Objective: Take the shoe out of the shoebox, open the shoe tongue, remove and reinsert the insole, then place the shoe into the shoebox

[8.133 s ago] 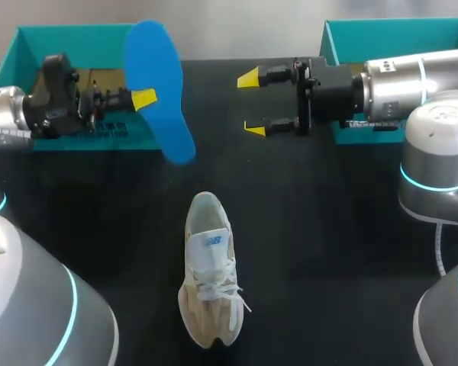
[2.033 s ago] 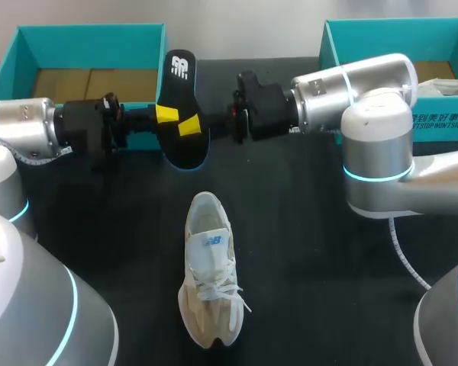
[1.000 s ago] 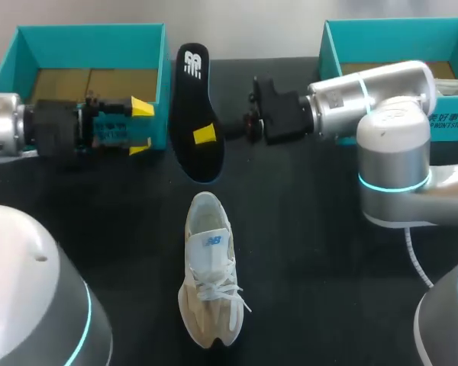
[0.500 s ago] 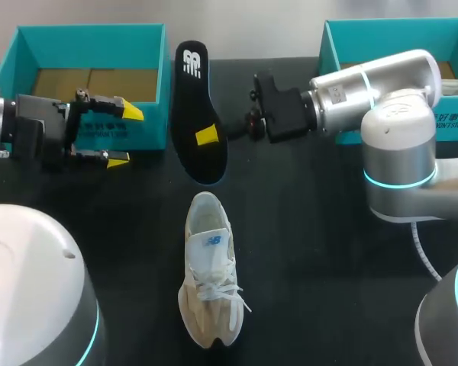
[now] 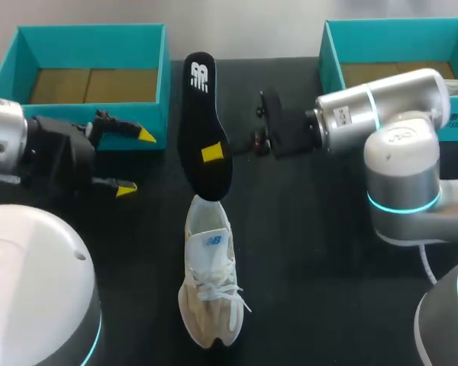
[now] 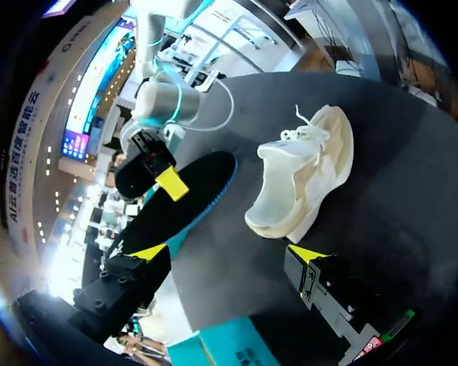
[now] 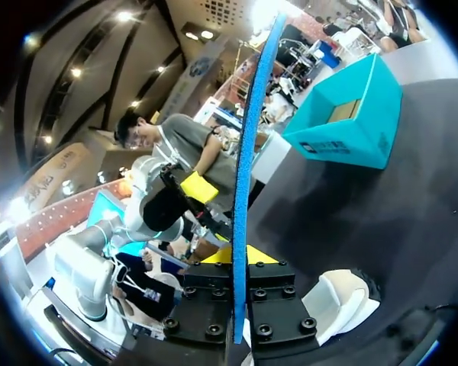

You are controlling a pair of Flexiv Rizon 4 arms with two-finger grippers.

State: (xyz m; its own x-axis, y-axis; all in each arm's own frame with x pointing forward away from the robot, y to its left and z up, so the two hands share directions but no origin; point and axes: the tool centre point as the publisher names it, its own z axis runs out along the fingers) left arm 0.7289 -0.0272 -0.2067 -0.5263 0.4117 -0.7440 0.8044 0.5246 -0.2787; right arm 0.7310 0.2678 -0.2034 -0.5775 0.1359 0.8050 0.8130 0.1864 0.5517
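A black insole (image 5: 202,126) with a blue underside hangs upright above the table, my right gripper (image 5: 215,153) shut on its middle. Its lower end sits just over the heel opening of the cream shoe (image 5: 208,271), which lies on the black table with its toe toward the front. My left gripper (image 5: 131,162) stands open and holds nothing, to the left of the insole. From the left wrist, the shoe (image 6: 305,179) and insole (image 6: 185,200) lie ahead of the open left gripper (image 6: 227,252). From the right wrist, the insole (image 7: 244,175) shows edge-on in the right gripper (image 7: 241,258), the shoe (image 7: 340,301) below.
A teal shoebox (image 5: 91,29) stands at the back left behind my left gripper; the right wrist view shows this shoebox (image 7: 351,126) too. A second teal box (image 5: 397,23) is at the back right behind my right arm.
My right arm has brought the insole nearer and lower, its end now over the shoe's heel. My left arm, its gripper open, has moved toward the front.
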